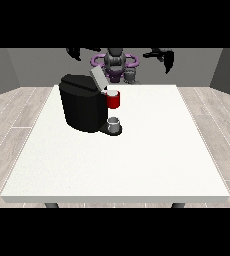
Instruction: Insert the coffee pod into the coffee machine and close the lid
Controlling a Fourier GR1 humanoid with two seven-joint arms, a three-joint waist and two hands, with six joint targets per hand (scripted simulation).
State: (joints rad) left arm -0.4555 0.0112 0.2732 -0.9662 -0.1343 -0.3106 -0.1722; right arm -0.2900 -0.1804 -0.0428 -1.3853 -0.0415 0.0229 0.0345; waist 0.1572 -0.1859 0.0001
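Lid (97, 78) stands open on the coffee machine (83, 103), centre-left on the table (152, 160). Both hands, upper left (75, 52) and upper right (164, 56), hang clear; fingers' state I cannot tell. Likely next: closing the lid

Coffee machine (83, 107) on table (137, 165), cup (114, 123) at its base

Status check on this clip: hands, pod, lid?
Both hands raised behind the table, hand at view's left, hand at view's right, holding nothing. Coffee machine lid up. Pod not clearly seen. Nothing blocking.
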